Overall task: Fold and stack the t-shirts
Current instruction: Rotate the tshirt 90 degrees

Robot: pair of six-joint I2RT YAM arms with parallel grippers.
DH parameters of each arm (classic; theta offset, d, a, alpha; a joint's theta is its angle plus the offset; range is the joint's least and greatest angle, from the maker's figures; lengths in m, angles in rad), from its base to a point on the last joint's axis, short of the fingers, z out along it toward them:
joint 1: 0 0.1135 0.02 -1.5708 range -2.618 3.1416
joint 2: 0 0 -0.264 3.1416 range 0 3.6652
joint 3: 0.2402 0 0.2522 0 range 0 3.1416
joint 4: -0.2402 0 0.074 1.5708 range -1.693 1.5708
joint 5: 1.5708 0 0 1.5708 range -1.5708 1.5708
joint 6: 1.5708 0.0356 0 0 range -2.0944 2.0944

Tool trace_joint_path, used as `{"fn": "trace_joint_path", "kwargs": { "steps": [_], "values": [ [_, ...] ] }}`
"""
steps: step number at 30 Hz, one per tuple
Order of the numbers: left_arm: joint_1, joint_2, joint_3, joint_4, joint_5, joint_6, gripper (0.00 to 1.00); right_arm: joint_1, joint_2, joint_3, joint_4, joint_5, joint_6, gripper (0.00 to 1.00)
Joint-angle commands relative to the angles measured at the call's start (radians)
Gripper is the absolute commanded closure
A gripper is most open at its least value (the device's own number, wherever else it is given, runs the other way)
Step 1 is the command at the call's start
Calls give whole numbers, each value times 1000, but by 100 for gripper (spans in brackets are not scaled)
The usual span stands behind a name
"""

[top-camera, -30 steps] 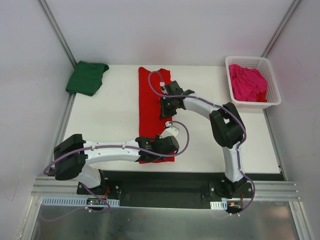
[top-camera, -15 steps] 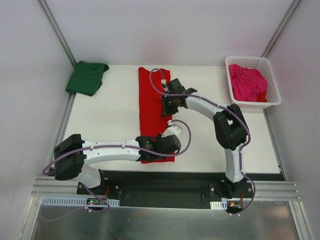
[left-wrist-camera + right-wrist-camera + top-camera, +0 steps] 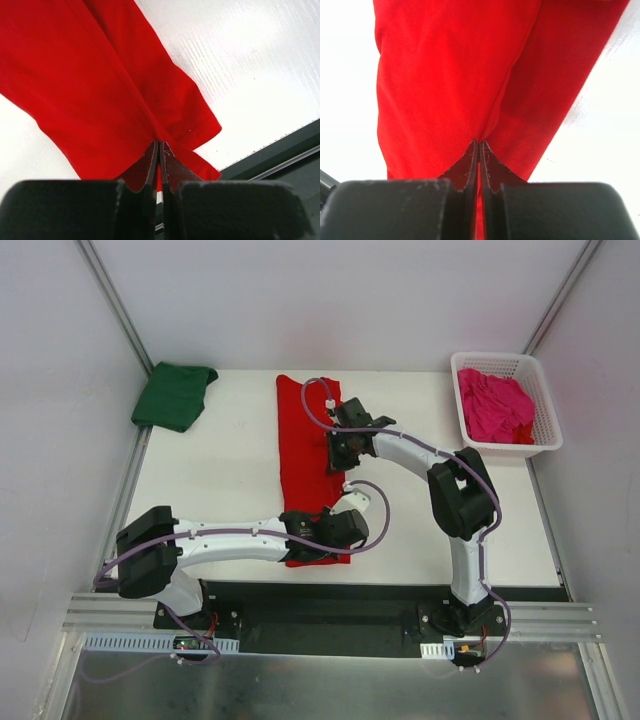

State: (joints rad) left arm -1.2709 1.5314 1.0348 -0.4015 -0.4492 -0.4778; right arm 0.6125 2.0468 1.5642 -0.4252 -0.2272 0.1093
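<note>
Red t-shirt (image 3: 298, 450), folded lengthwise, has slid slightly right at its near end. Left gripper (image 3: 159, 144) and right gripper (image 3: 479, 143) each clench its cloth, likely mid-fold.

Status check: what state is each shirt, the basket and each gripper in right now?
red t-shirt: folded into a long strip, lying flat.
green t-shirt: loosely folded, unheld.
basket: upright.
pink t-shirt: crumpled in the basket.
left gripper: shut on the red t-shirt.
right gripper: shut on the red t-shirt.
</note>
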Motion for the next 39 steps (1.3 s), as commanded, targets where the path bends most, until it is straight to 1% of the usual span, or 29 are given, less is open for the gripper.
{"fn": "trace_joint_path", "kwargs": {
  "steps": [1, 17, 39],
  "values": [
    [-19, 29, 47, -2, 20, 15, 100, -10, -63, -7, -14, 25, -20, 98],
    [-36, 73, 91, 0, 29, 28, 100, -28, -85, -23, -15, 32, -31, 98],
    [-50, 220, 103, 53, 37, 24, 100, -36, -56, -49, -9, 43, -31, 98]
  ]
}}
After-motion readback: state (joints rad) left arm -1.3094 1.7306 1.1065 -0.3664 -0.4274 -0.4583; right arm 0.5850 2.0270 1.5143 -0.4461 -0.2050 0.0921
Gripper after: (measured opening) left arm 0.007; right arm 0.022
